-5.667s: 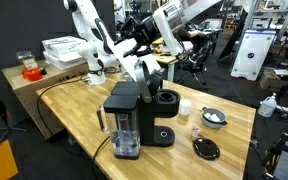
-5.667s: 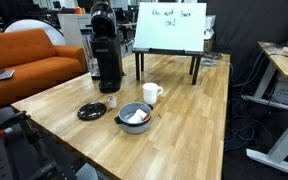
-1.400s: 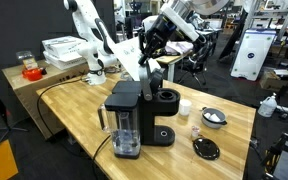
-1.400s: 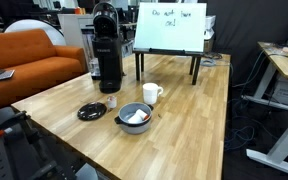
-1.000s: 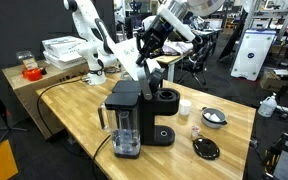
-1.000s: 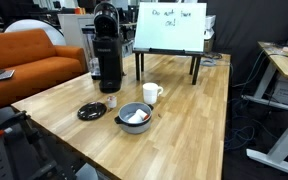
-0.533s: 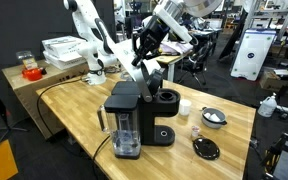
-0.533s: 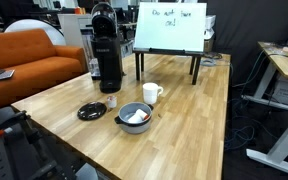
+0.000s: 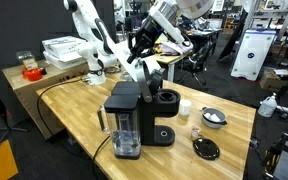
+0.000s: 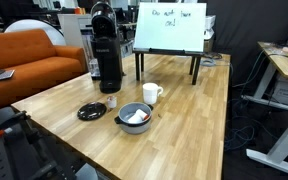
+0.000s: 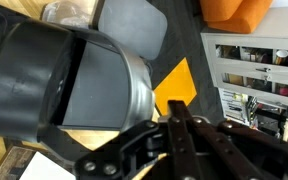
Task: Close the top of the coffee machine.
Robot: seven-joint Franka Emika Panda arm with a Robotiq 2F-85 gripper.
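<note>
The black coffee machine (image 9: 136, 115) stands near the table's middle, and it shows left of centre in an exterior view (image 10: 106, 50). Its top (image 9: 149, 72) stands raised above the round brew chamber. My gripper (image 9: 134, 52) hangs shut just above and beside the raised top, holding nothing. In the wrist view the closed fingertips (image 11: 179, 108) point down at the machine (image 11: 44, 90), whose grey inner face and round housing fill the left side. Whether the fingers touch the top I cannot tell.
A white cup (image 9: 185, 106), a metal bowl (image 9: 213, 118) and a round black dish (image 9: 206, 148) sit on the wooden table (image 9: 234, 135) beside the machine. A whiteboard (image 10: 170, 28) stands at the table's far end. An orange couch (image 10: 34, 60) is nearby.
My gripper has drifted down a little, and has closed. The machine and its raised top look unchanged.
</note>
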